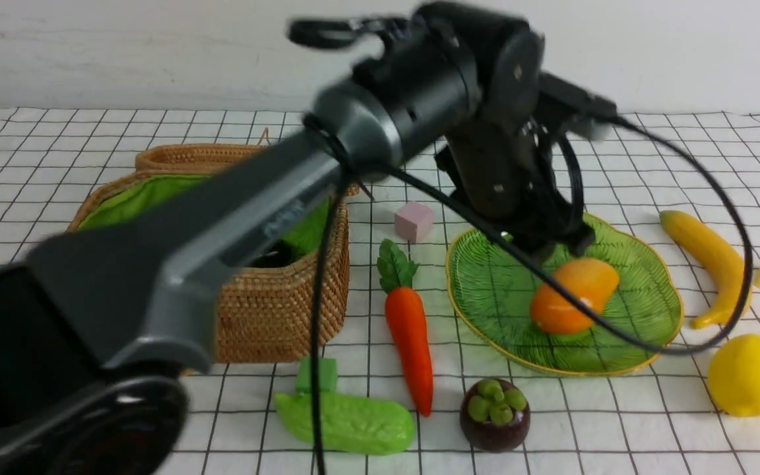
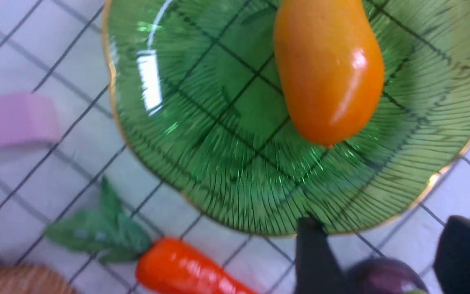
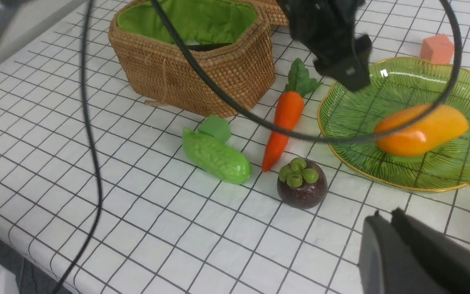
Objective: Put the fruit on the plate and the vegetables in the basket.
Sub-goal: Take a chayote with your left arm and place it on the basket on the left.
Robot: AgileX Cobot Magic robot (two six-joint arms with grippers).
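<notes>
I hold my left gripper [image 2: 382, 228] above the plate [image 1: 485, 290], jaws apart with nothing between them. The mango [image 1: 574, 295] lies on its side on the glass, clear of both fingers and well inside the wavy rim, where I judge it cannot roll off and leaves room for more fruit.

The other three fruits sit on the cloth. The mangosteen [image 1: 495, 415] stands just off the plate's front edge, and the banana [image 1: 710, 260] and lemon [image 1: 748, 375] lie to its right. From the left wrist, the mangosteen shows beyond the spread fingers, so I take it as the nearest next pick.

The carrot [image 1: 410, 333] lies between basket [image 1: 274, 310] and plate, and the gourd [image 1: 347, 422] in front of the basket. Both wait outside it. A dark shape [image 1: 273, 254] rests against the lining (the eggplant, I'd guess, mostly hidden).

My right gripper [image 3: 386, 214] is closed on nothing, parked off to the side so the left arm has the middle to itself.
</notes>
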